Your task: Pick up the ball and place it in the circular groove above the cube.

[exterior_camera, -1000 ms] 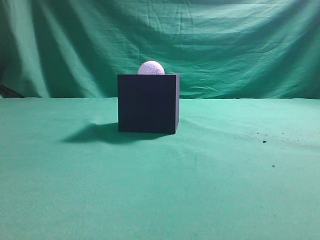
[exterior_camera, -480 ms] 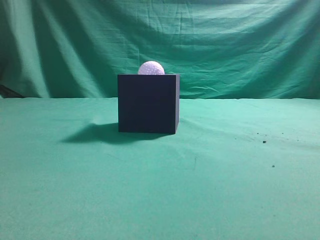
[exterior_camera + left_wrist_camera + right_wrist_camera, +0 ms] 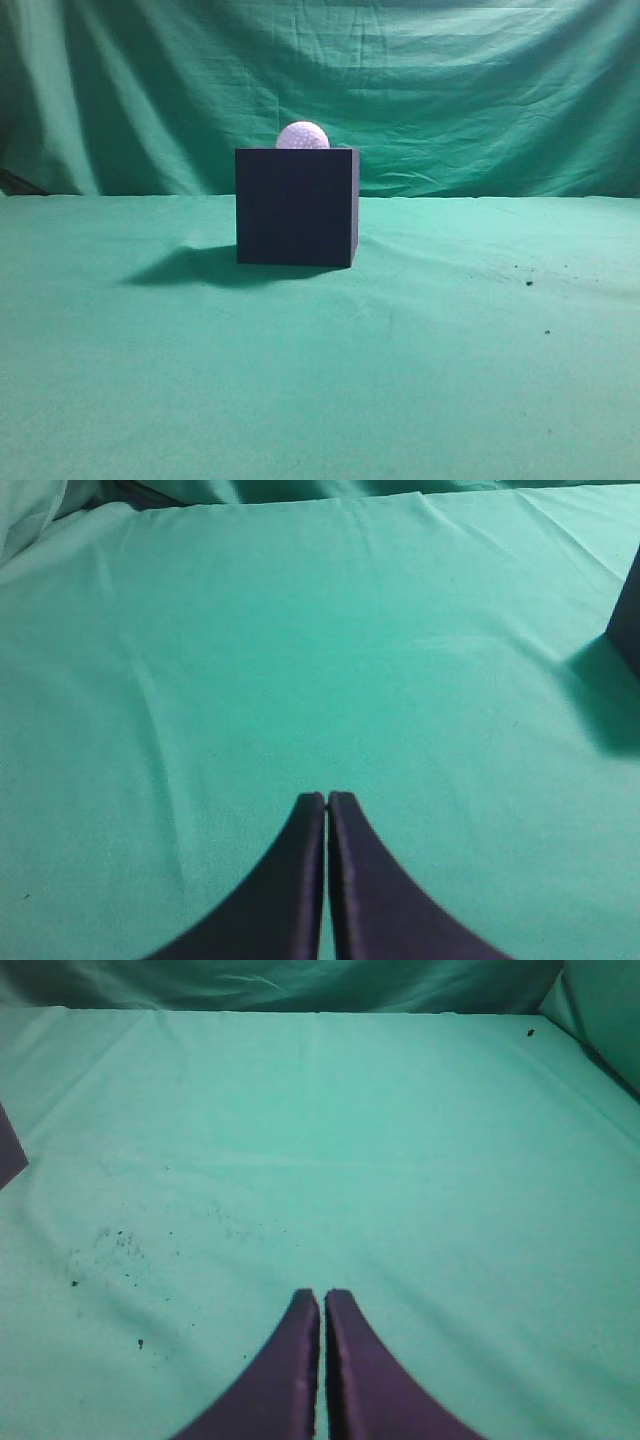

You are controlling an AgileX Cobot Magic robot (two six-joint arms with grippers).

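Green cloth drapes the table (image 3: pixel 420 380) and wall. The ball (image 3: pixel 302 136) sits atop the cube (image 3: pixel 296 206), mid-table toward the far edge. My jaws are together, empty; bumping the cube could dislodge it.

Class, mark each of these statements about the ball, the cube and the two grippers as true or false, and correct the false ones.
1. The ball sits on top of the cube. True.
2. The left gripper holds the ball. False: its fingers are closed on nothing, over bare cloth.
3. The right gripper is wide open. False: its fingers are pressed together.
4. The cube stands on green cloth. True.
5. The cube is white. False: it is very dark.
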